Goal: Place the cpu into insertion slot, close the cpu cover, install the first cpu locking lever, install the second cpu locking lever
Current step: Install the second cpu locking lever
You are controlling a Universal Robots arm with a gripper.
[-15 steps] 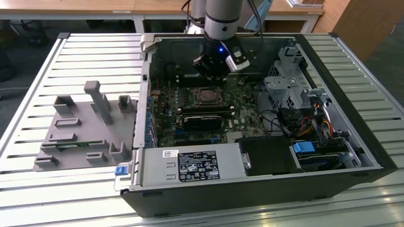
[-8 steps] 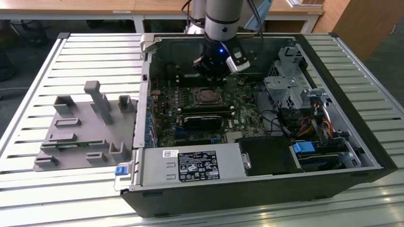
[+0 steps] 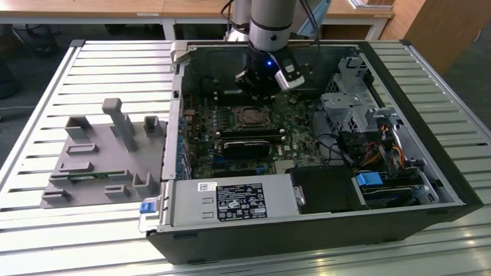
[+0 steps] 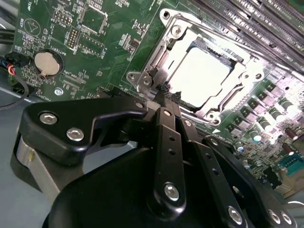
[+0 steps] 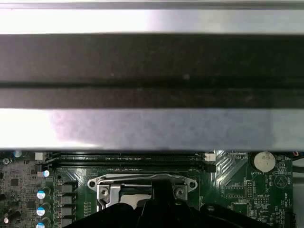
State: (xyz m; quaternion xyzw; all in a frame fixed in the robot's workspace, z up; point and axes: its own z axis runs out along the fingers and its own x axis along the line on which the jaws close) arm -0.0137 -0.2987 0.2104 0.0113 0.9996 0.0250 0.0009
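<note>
We find the end effector (image 4: 166, 92) closed on nothing, its tips at the corner of the cpu cover (image 4: 159, 61), which lies flat over the cpu (image 4: 199, 76) (seated in the insertion slot (image 3: 252, 117)), directly ahead.

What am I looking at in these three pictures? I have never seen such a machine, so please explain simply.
A robot arm reaches down into an open computer case lying on a slatted metal table. The exterior view looks at the whole scene from outside. Both wrist views come from cameras riding on the arm, looking past its black tool at the green circuit board. There the cpu, a pale square chip, already sits in the insertion slot, with the silvery cpu cover framing it. The tool's tip is at the slot's edge, holding nothing I can see. A grey plastic fixture lies on the table beside the case.
</note>
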